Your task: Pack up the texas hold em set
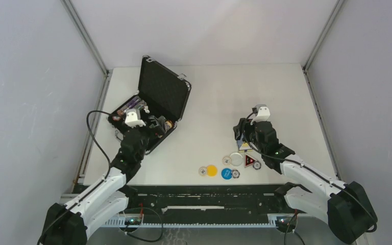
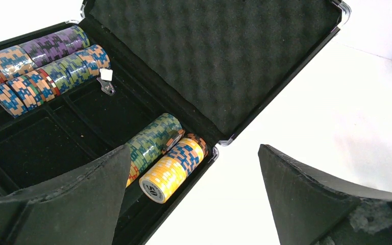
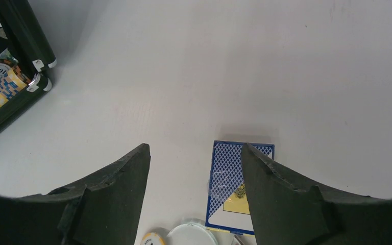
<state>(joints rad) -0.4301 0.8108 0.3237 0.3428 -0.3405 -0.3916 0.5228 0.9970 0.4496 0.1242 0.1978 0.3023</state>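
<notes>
The white table [image 1: 224, 97] carries the black case [image 1: 155, 109] at its far left. The case is open, with its lid [image 1: 162, 92] upright and lined with egg-crate foam [image 2: 214, 56]. The left gripper [image 2: 194, 148] hangs over the case's near end, its fingers [image 2: 81, 199] spread wide with nothing between them. The right gripper [image 3: 194, 147] is at the table's middle right, jaws parted above the deck [image 3: 229, 168]. One finger overlaps the deck's edge in the wrist view, and contact cannot be told.

The left wrist view shows the case's inside best. Rows of chips [image 2: 46, 61] lie in purple, green, orange and blue along the far side. Two more rows lie at the near end, one green [image 2: 155, 138] and one yellow [image 2: 176, 166] whose end chip reads "50". Bare black compartments lie between them. A small white tag [image 2: 106, 75] lies by the far rows.

Only the right wrist view shows the deck's blue lattice back and gold emblem [image 3: 239, 198]. At that view's left edge, a chip [image 3: 0, 69] in the case reads "100".

Only the top view shows the loose pieces together near the table's front edge. These are a white button [image 1: 236, 159], a yellow button [image 1: 212, 170] and a blue button [image 1: 226, 173], with the red-black token [image 1: 250, 162] just beside the white one. Their lettering is too small to read
</notes>
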